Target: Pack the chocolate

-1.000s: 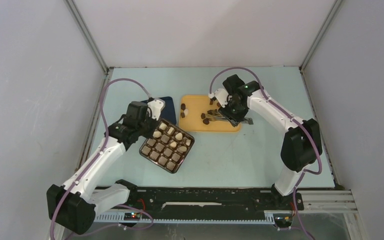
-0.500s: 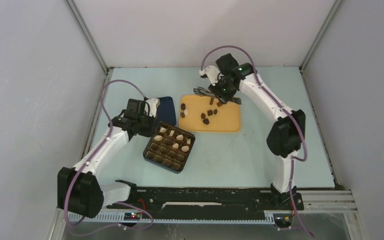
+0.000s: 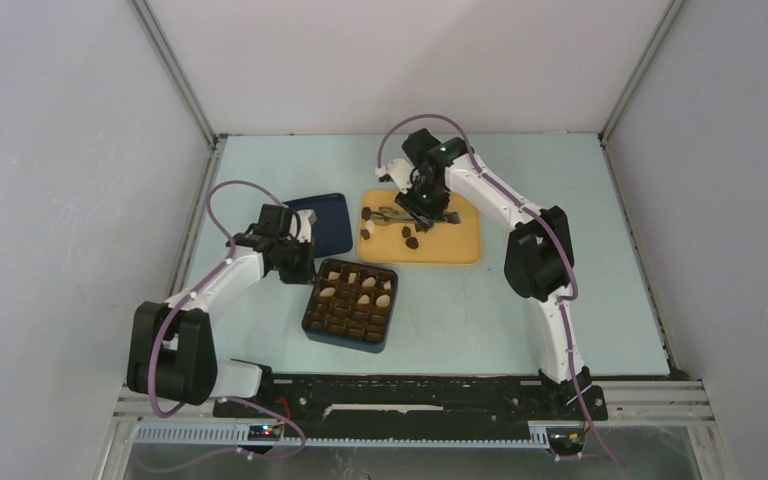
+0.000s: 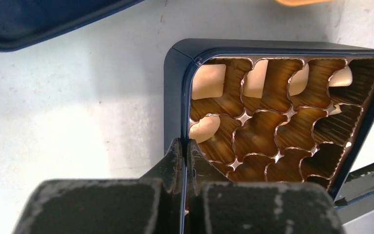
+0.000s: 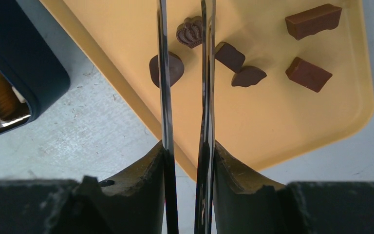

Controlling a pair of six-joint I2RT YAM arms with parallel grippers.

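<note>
Our left gripper (image 4: 185, 146) clamps the box (image 4: 175, 97) wall; right gripper (image 5: 188, 148) squeezes the tongs (image 5: 205, 97). We should straddle one upper-centre chocolate (image 5: 176, 68), closing gently.

right gripper (image 5: 187, 153) pinching skinny metal tongs (image 5: 164, 107), tips out over the yellow tray (image 5: 282, 126), six dark chocolate pieces (image 5: 308, 74) scattered on the tray, dark blue box (image 5: 19, 68) corner just left of the tray

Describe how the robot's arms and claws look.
The left arm and right arm have white links, black joints and purple cables. A green light shows on the right. The left claw and right claw are black, scuffed.
</note>
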